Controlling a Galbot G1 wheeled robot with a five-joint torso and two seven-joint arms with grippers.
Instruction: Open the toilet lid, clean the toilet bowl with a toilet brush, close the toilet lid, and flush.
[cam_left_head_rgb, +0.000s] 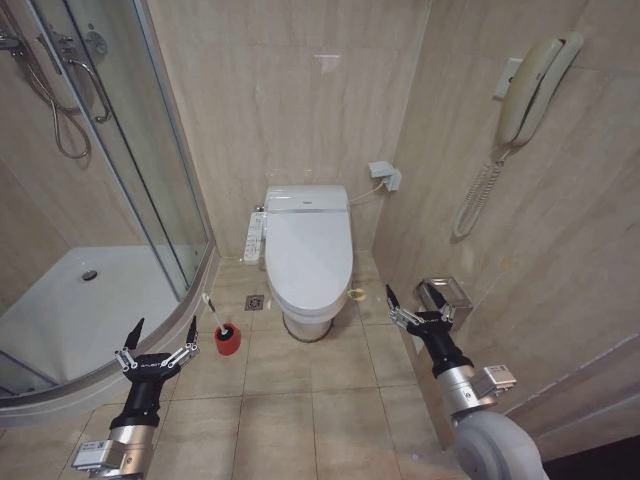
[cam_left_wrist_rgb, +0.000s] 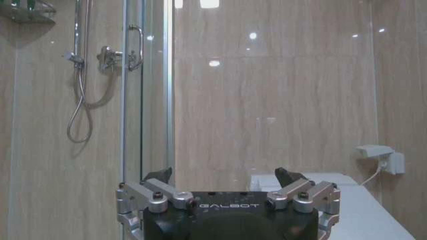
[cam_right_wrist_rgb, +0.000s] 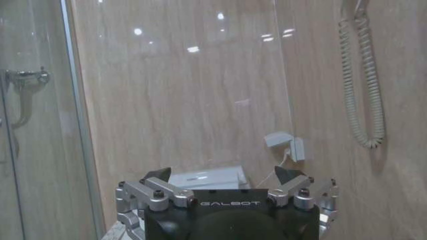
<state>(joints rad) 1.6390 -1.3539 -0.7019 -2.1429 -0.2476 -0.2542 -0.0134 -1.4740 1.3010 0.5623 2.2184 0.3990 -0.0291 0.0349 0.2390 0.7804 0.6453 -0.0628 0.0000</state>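
Note:
The toilet lid (cam_left_head_rgb: 308, 255) is glossy white and lies shut over the toilet bowl, which is hidden under it, against the back wall. The toilet brush (cam_left_head_rgb: 213, 315) has a thin white handle and leans in a small red cup holder (cam_left_head_rgb: 227, 340) on the floor, left of the toilet. My left gripper (cam_left_head_rgb: 162, 332) is open, low at the left, just short of the red cup. My right gripper (cam_left_head_rgb: 417, 297) is open too, low at the right, beside the toilet's right side. In both wrist views the open fingers (cam_left_wrist_rgb: 159, 176) (cam_right_wrist_rgb: 157, 175) frame the wall and the toilet's back.
A glass shower cabin (cam_left_head_rgb: 120, 150) with a white tray (cam_left_head_rgb: 90, 305) fills the left. A control panel (cam_left_head_rgb: 255, 235) sits on the toilet's left side. A wall phone (cam_left_head_rgb: 530, 90) with a coiled cord and a metal paper holder (cam_left_head_rgb: 447, 293) hang on the right wall. Tiled floor (cam_left_head_rgb: 300, 400) lies in front.

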